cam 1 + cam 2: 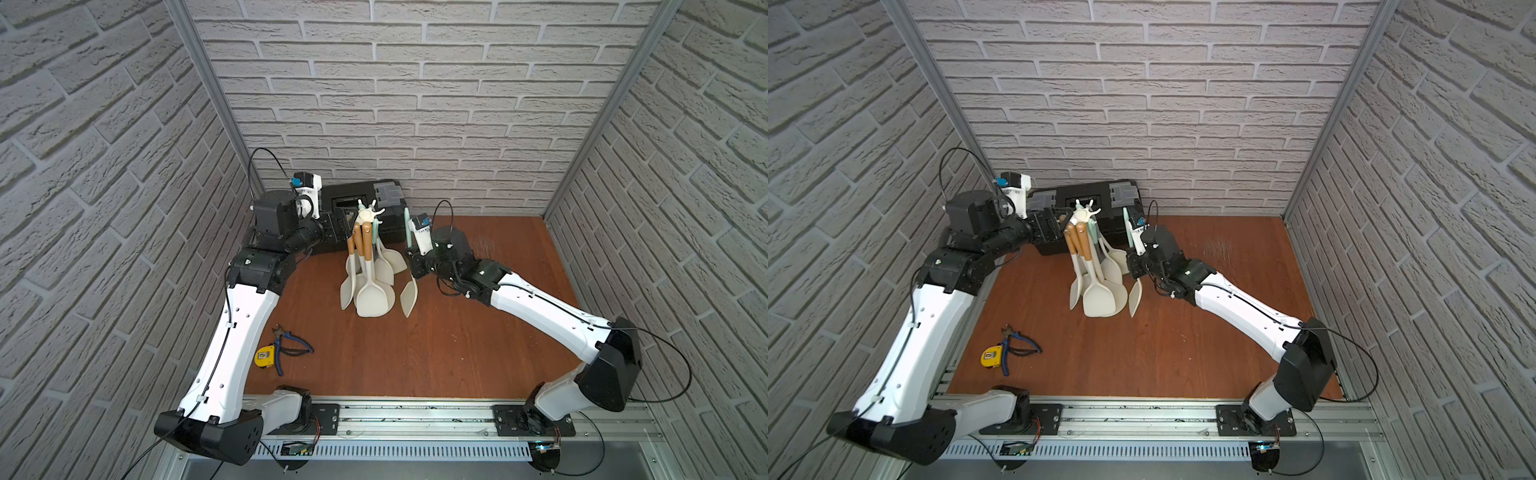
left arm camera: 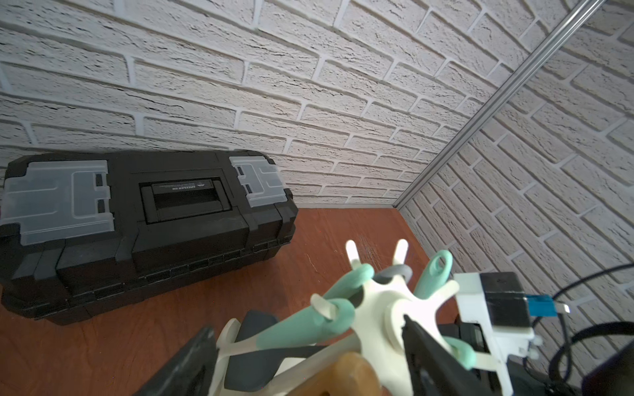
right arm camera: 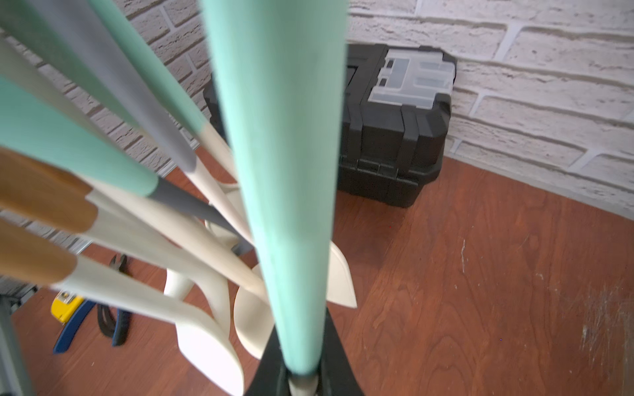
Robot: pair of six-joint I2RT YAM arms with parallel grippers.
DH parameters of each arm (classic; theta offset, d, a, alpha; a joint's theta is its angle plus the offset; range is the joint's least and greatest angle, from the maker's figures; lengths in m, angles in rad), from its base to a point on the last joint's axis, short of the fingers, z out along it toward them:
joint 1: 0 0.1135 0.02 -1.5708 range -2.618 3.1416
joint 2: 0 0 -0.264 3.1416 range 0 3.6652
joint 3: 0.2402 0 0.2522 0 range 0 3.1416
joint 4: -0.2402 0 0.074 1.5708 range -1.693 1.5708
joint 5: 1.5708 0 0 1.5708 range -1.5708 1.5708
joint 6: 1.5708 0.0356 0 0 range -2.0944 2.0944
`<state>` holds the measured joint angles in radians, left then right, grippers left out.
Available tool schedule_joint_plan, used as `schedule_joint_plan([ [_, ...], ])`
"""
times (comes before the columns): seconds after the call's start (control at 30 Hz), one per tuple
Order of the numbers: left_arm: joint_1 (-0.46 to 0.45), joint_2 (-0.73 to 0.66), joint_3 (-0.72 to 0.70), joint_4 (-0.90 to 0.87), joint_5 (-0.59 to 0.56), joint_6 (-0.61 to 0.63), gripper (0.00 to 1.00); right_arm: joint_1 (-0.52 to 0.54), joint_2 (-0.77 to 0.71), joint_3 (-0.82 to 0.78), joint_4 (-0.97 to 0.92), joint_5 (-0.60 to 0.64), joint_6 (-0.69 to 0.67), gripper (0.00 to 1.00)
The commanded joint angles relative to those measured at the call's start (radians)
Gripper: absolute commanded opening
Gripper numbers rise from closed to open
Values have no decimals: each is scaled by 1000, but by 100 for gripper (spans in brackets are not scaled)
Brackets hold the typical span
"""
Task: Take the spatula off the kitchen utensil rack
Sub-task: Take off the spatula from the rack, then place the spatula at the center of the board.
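The cream-white kitchen utensil rack (image 1: 366, 214) (image 1: 1080, 215) stands mid-table, in front of the toolbox. Several utensils with brown, mint and grey handles hang from its prongs. My right gripper (image 1: 417, 266) (image 1: 1136, 266) (image 3: 302, 377) is shut on the spatula (image 1: 407, 226) (image 1: 1126, 220) (image 3: 284, 171). It has a mint handle and a cream blade, and it stands upright just right of the rack, clear of the prongs. My left gripper (image 1: 345, 226) (image 2: 305, 324) is open at the rack's crown (image 2: 380, 308), one finger (image 2: 432, 356) right by the crown.
A black toolbox (image 1: 332, 199) (image 2: 154, 247) with grey latches sits against the back wall behind the rack. Blue-handled pliers (image 1: 291, 347) and a yellow tape measure (image 1: 264, 356) lie front left. Brick walls close in three sides of the wooden table (image 1: 478, 332).
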<state>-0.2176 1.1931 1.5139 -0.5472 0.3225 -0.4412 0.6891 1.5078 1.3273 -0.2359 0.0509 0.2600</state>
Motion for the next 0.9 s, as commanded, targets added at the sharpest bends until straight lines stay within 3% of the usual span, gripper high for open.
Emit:
schedule_joint_plan([
  [0.0,8,-60,19,30,89,44,89,-54,-84,-70,86,-215,97,3],
  [0.07,11,-89,15,8,111,84,93,-83,-119,-122,106,-283,110,3],
  [0.23,24,-182,-47,-18,131,119,93,-123,-180,-226,160,-394,115,3],
  [0.4,18,-341,-224,-37,155,86,86,-132,-183,-269,215,-577,133,3],
  [0.5,-33,-455,-371,-44,125,41,77,-132,-173,-318,313,-665,189,3],
  [0.6,-179,-580,-543,14,30,-53,69,-132,-178,-365,390,-691,235,3],
  [0.7,-420,-649,-701,91,-182,-139,63,-133,-191,-392,421,-686,253,3],
  [0.83,-819,-537,-802,232,-563,-139,62,-132,-213,-425,469,-690,290,3],
  [0.87,-877,-483,-798,262,-623,-133,63,-132,-218,-428,469,-691,293,3],
])
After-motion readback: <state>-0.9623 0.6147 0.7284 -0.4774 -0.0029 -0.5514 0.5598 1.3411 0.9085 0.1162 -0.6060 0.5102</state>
